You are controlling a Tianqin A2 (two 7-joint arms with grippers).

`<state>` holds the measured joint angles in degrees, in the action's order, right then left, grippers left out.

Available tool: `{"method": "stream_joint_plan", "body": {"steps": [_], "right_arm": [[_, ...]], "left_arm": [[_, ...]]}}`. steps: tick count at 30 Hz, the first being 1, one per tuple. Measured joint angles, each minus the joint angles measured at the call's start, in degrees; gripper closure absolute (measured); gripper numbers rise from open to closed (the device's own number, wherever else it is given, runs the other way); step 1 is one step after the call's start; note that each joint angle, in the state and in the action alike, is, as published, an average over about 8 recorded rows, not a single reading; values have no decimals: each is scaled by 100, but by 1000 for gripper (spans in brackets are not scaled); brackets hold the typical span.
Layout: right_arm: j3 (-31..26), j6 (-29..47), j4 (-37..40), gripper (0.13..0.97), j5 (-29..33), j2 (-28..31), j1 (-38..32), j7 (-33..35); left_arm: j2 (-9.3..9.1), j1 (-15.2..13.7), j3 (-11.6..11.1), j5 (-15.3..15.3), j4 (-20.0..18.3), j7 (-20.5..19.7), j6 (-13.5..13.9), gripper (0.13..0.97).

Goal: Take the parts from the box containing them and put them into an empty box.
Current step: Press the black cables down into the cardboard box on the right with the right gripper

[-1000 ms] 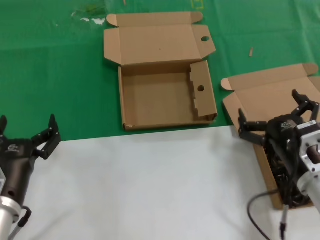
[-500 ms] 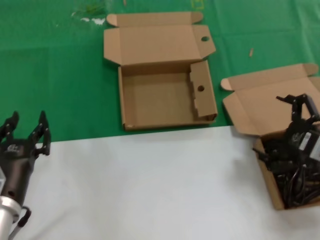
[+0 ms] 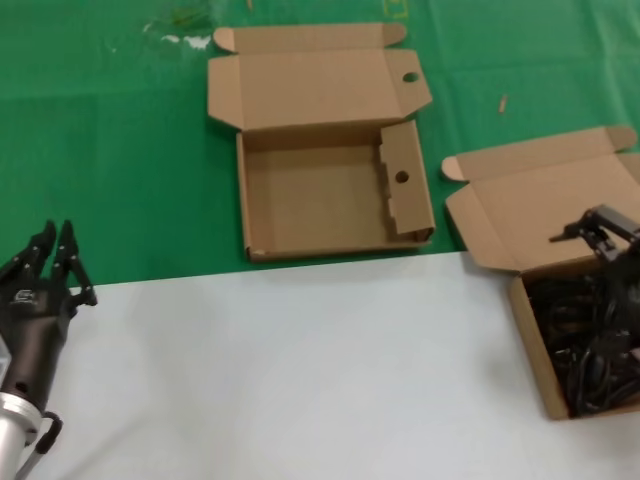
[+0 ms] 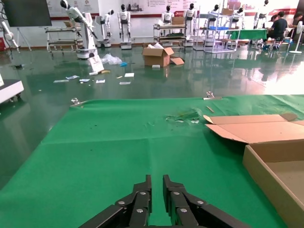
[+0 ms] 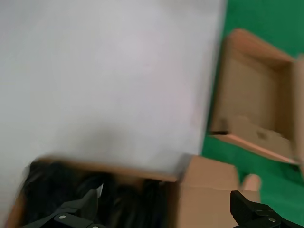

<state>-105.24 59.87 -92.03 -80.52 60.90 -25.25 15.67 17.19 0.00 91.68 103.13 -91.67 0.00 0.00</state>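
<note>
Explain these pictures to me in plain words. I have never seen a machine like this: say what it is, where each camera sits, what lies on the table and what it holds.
This is a robot with two arms, each ending in a claw-like end effector. The wide picture comes from a camera on its head, looking down at the table. The other two come from cameras on its wrists.

On the table, half green cloth and half white sheet, lie two open cardboard boxes. The middle one, the empty box, has round holes in its flaps. The box on the robot's right, the full box, holds black coiled cables.

The right end effector, fingers spread, is above the cables and holds nothing I can see. The left end effector waits at the near left with its fingers together, also empty.
</note>
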Motion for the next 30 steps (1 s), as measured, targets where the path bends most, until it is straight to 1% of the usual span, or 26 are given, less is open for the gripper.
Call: {"method": "stream_joint_plan", "body": {"steps": [5, 7, 10, 13, 17, 24, 30], "right_arm": [[-446, 977, 304, 129, 187, 32, -879, 554], [-595, 1285, 428, 129, 259, 10, -1172, 758], [-771, 1607, 595, 129, 354, -40, -1509, 1026], [-899, 1786, 738, 129, 428, -87, -1705, 1253], [-1012, 1875, 890, 130, 487, -116, -1773, 1477], [-1082, 1816, 1050, 132, 479, -112, -1616, 1686], [-1103, 1709, 1228, 173, 452, -161, -1531, 1842]], "left_arm": [[0, 0, 0, 0, 0, 0, 0, 910], [0, 0, 0, 0, 0, 0, 0, 916], [0, 0, 0, 0, 0, 0, 0, 933], [0, 0, 0, 0, 0, 0, 0, 950], [0, 0, 0, 0, 0, 0, 0, 956], [0, 0, 0, 0, 0, 0, 0, 957], [0, 0, 0, 0, 0, 0, 0, 957]]}}
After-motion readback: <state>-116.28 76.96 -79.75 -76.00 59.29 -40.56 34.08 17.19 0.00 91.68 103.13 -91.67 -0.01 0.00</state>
